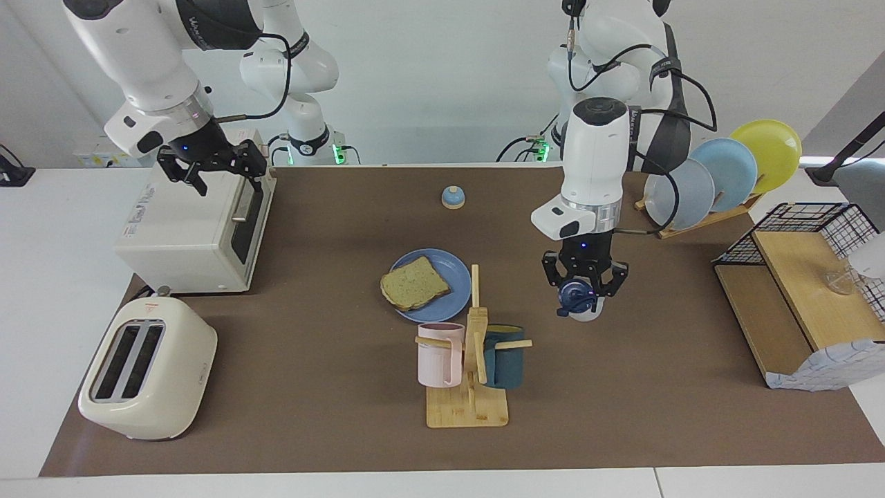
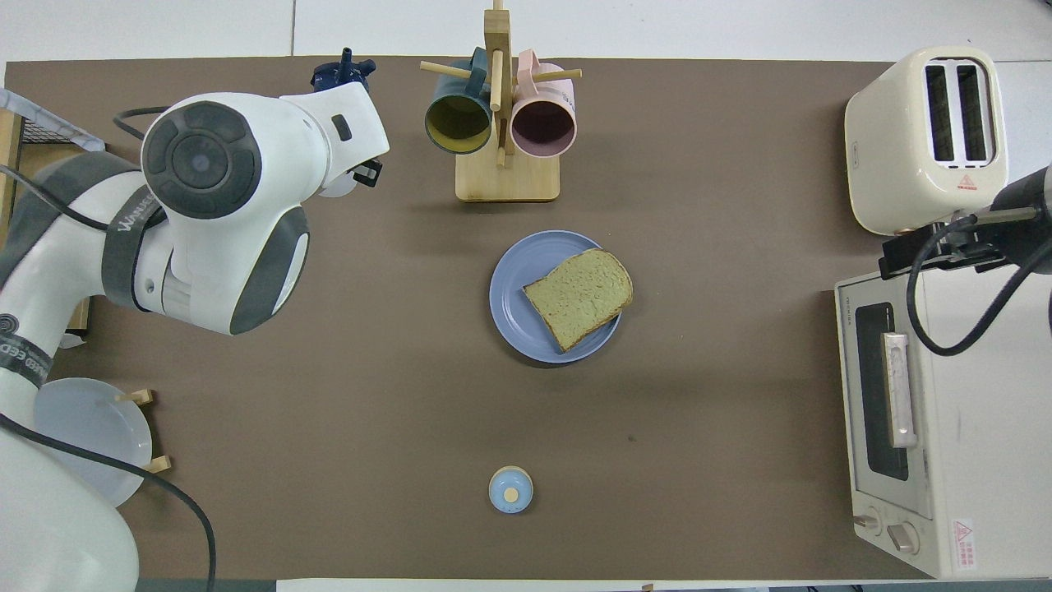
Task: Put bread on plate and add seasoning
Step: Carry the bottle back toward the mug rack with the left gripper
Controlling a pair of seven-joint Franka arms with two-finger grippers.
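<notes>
Bread (image 1: 413, 283) lies on plate (image 1: 449, 266); left gripper (image 1: 584, 294) grips seasoning (image 1: 577, 299).

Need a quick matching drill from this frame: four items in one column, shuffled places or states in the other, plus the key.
Things:
1. bread
2. seasoning bottle
3. bell
4. right gripper

Places or states:
A. open, over the toaster oven
B. lying on the blue plate
C. gripped by the left gripper, toward the left arm's end of the table
D. standing on the mat, nearer to the robots than the plate

Pairs: 1-B, 2-C, 3-D, 4-A
</notes>
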